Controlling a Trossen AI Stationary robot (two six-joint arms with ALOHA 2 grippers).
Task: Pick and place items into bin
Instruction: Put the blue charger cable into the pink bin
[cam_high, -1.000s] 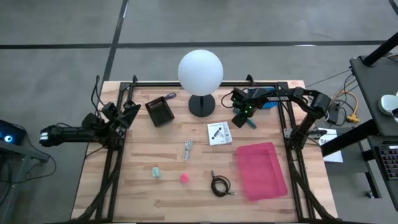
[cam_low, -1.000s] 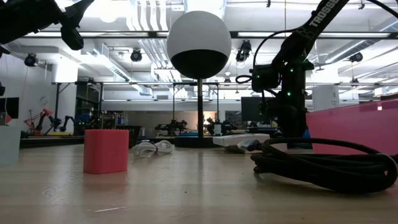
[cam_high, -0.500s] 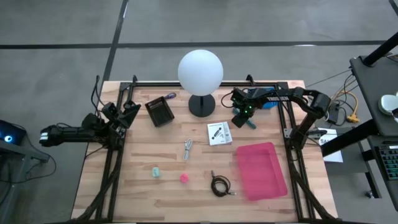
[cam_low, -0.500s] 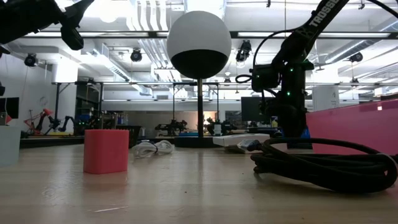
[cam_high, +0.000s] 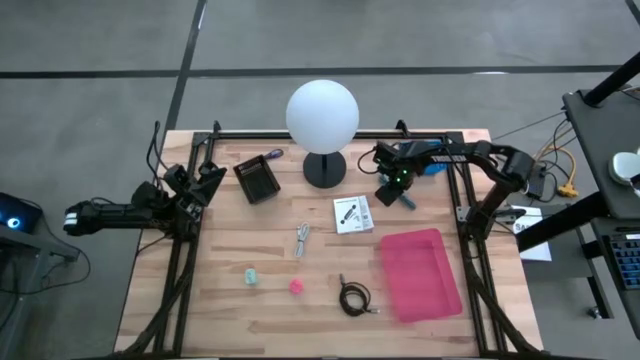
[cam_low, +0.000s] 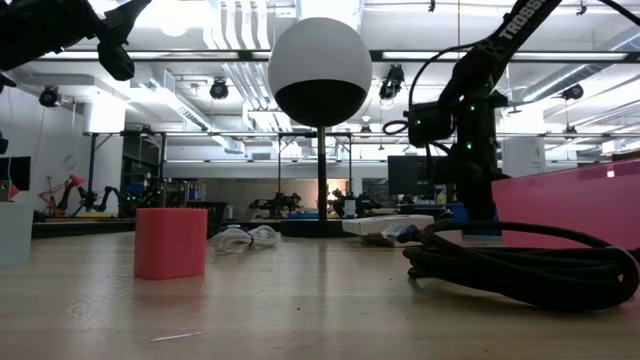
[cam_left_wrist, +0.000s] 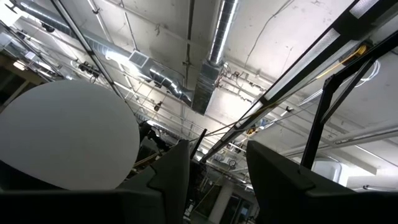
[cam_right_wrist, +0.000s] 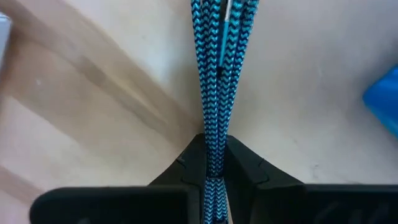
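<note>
- Far left of the high view, the left gripper (cam_high: 207, 178) waits at the table's edge; its wrist view shows the two fingers standing apart with nothing between them, tilted up toward the ceiling.
- Moving right, the loose items lie on the bare wood: a tiny green block (cam_high: 252, 275), a pink block (cam_high: 296, 287), a short white cable (cam_high: 301, 240) and a white printed box (cam_high: 352, 214). All look light, and all but the white cable rigid, the box thick enough to grip by its sides.
- Lower centre, the dark coiled cable (cam_high: 354, 297) looks floppy; I'd take it across the bundled loops.
- Right of that sits the pink bin (cam_high: 420, 274), nothing in it that I can see.
- Upper right, the right gripper (cam_right_wrist: 213, 167) is down on the table just beside the lamp base (cam_high: 324, 169), fingers pressed together on the teal braided cord (cam_right_wrist: 216, 74).
- That cord is woven in a blue-and-black zigzag, doubled into parallel strands. It looks soft, light and limp, so it should droop when lifted; the pinch sits near the middle, and the free length may trail.
</note>
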